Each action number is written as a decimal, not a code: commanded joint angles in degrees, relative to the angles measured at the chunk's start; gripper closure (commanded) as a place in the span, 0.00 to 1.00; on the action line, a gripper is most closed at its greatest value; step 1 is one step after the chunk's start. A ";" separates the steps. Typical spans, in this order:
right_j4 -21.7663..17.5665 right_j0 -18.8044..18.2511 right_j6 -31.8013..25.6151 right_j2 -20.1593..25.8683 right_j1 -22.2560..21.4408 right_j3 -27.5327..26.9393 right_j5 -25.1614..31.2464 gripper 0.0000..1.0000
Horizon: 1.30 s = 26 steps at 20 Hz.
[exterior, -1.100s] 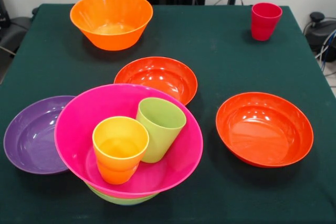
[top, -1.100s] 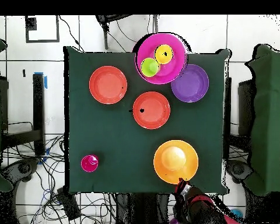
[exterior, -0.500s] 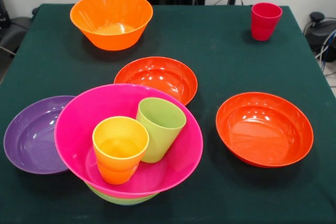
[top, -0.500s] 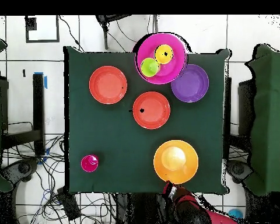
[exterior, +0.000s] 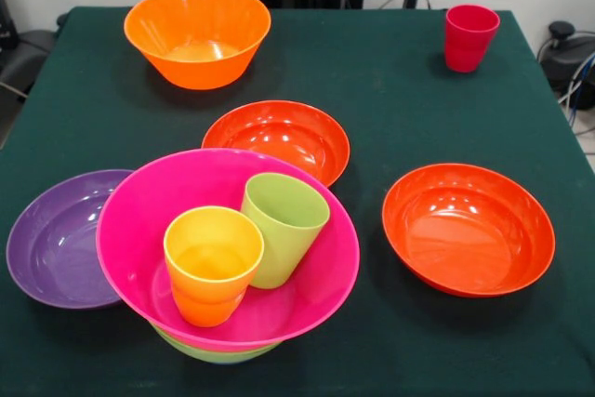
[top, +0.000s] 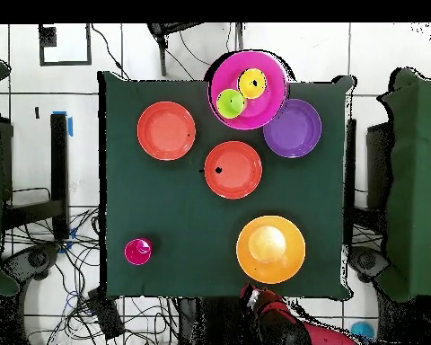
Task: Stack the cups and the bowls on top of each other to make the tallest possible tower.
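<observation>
- Only the arm has moved since the earlier frames: in the overhead view its red and black end has slid sideways along the table edge, off the cloth. The dishes haven't budged.
- Gripper: can't tell if it's spread or pressed together, it's just a dark blob down there.
- Nearest the front camera is the tower: magenta bowl nested in a green bowl, with the yellow-orange cup and lime cup standing inside it.
- Purple bowl tucks partly under the magenta rim.
- Next out, two red-orange bowls, apart from each other.
- Far side: deep orange bowl and red cup (well apart).
- Handling guess: all glossy plastic, so light, stiff and slippery. I'd pinch a rim wall, not the curved outside.
- The orange bowl sits closest to the arm, just inside the table edge; the tower is clear across the table.
</observation>
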 commanded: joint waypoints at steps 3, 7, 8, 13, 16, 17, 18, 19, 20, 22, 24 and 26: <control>-2.95 3.96 5.40 -1.21 9.35 -9.26 -5.42 0.00; -2.74 4.43 5.19 -1.67 10.88 -10.39 -6.13 0.00; -2.69 4.59 5.17 -1.86 11.19 -10.64 -6.32 0.00; -2.19 6.75 5.71 -5.14 12.52 -11.96 -6.40 0.00; -2.63 7.72 6.02 -6.96 16.27 -14.12 -9.06 0.00; -2.68 7.94 6.01 -7.33 17.54 -14.95 -9.83 0.00; -2.73 8.12 6.00 -7.67 18.78 -15.75 -10.61 0.00; -2.77 8.13 5.89 -7.79 19.65 -16.39 -11.06 0.00; -2.69 8.25 5.75 -7.93 20.19 -16.91 -11.23 0.00; -2.39 8.32 5.43 -7.98 20.52 -17.42 -10.69 0.00; -2.16 8.30 5.06 -7.93 20.51 -17.68 -9.98 0.00; -2.19 8.25 4.85 -8.00 20.68 -17.78 -9.94 0.00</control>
